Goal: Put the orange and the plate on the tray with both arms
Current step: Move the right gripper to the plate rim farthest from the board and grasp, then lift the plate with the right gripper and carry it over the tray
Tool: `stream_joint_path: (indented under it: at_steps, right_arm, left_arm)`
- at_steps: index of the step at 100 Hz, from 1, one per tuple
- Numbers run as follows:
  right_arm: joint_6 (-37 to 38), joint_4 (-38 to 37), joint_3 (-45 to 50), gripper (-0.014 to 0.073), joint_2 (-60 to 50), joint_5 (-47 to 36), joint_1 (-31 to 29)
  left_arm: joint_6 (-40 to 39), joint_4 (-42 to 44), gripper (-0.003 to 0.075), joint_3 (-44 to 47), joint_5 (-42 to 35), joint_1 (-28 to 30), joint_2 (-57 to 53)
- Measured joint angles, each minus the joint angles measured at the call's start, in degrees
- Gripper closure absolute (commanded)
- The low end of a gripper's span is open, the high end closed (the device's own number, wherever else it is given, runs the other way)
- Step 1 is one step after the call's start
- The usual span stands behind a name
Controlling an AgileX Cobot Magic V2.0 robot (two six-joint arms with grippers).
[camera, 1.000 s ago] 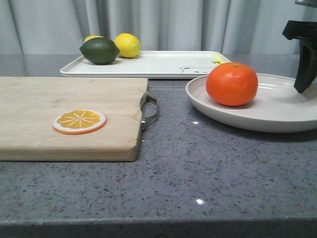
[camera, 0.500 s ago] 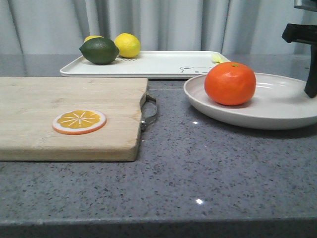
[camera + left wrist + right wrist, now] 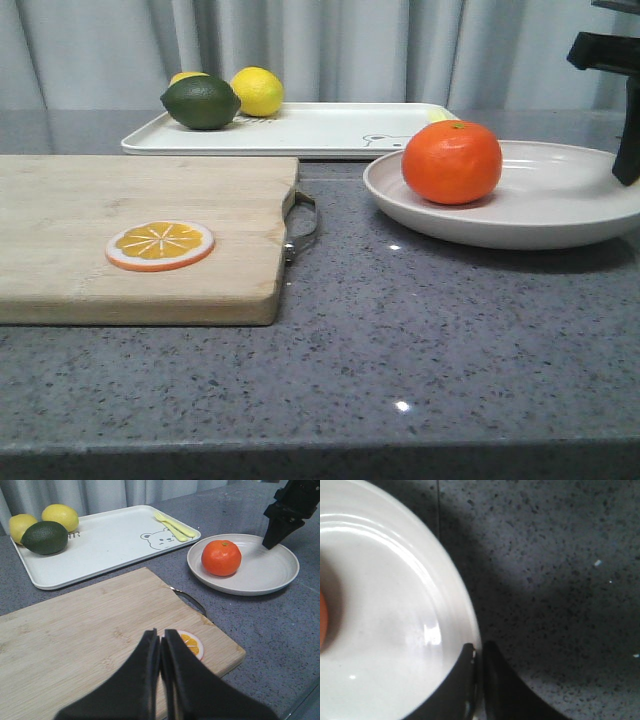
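The orange sits on the left part of the off-white plate, at the right of the table. My right gripper is shut on the plate's rim, one finger inside and one outside; it also shows in the front view and the left wrist view. The plate hangs a little above the table, with a shadow under it. The white tray with the bear drawing lies behind, near the plate's far left edge. My left gripper is shut and empty above the cutting board.
A wooden cutting board with a metal handle fills the left front and carries an orange slice disc. A green lime and two lemons sit on the tray's left end. A yellow fork lies at its right end.
The plate with the orange has moved left and slightly up, held by my right gripper. The left gripper was already shut and has not moved.
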Motion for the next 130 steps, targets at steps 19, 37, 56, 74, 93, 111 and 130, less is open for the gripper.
stream_joint_path:
  at_steps: [19, 37, 56, 74, 93, 111, 130]
  right_arm:
    - [-2.4, 3.87, -5.19, 0.066, 0.1, 3.1, 0.0]
    - [-3.39, 6.75, -11.44, 0.066, 1.23, 4.48, 0.0]
    - [-3.42, 6.79, -19.43, 0.066, 6.44, 6.72, 1.26]
    - [-3.27, 6.94, -27.88, 0.066, 12.94, 7.61, 4.32]
    - [-1.6, 7.09, -38.48, 0.066, 20.88, 9.56, 5.81]
    - [0.56, 7.09, -48.35, 0.066, 28.33, 11.51, 6.29]
    - [2.86, 7.09, -57.32, 0.066, 34.4, 11.67, 6.45]
  left_arm:
    - [0.0, 0.0, 0.0739, 0.0, 0.0, 0.0, 0.0]
    - [0.0, 0.0, 0.0739, 0.0, 0.0, 0.0, 0.0]
    - [0.0, 0.0, 0.0739, 0.0, 0.0, 0.0, 0.0]
    - [0.0, 0.0, 0.0739, 0.0, 0.0, 0.0, 0.0]
    - [0.0, 0.0, 0.0739, 0.0, 0.0, 0.0, 0.0]
    - [0.0, 0.0, 0.0739, 0.0, 0.0, 0.09, 0.0]
    - [0.0, 0.0, 0.0739, 0.23, 0.0, 0.09, 0.0]
